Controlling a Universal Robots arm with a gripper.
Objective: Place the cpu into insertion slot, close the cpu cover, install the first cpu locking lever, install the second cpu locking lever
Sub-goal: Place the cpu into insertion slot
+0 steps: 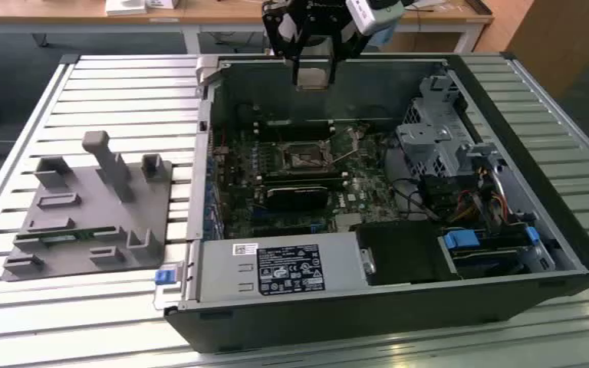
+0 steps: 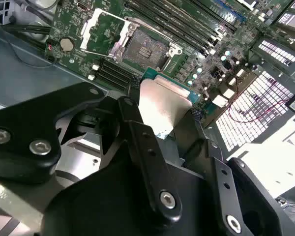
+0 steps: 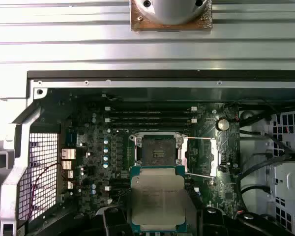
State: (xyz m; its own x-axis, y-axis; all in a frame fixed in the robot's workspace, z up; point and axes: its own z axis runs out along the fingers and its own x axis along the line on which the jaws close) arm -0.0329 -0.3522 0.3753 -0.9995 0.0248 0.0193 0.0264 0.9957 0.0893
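Observation:
My gripper [image 1: 313, 75] hangs above the back of the open computer case, shut on the cpu [image 1: 313, 80], a flat square chip with a silvery top. In both wrist views the cpu [image 3: 157, 199] [image 2: 163, 103] sits edge-held between the black fingers [image 2: 132, 105]. The insertion slot [image 1: 303, 156] [image 3: 157, 149] [image 2: 146, 49] lies bare on the green motherboard below, apart from the chip. The cpu cover [image 3: 201, 156] [image 2: 99, 29], a thin silvery frame, is swung open beside the slot. I can make out the locking levers.
A grey fixture plate [image 1: 90, 207] with upright posts lies on the slatted table at the exterior view's left. Inside the case are a long black card [image 1: 297, 192], the labelled power supply box [image 1: 274, 268] at the front, and a metal drive cage [image 1: 438, 138] with cables.

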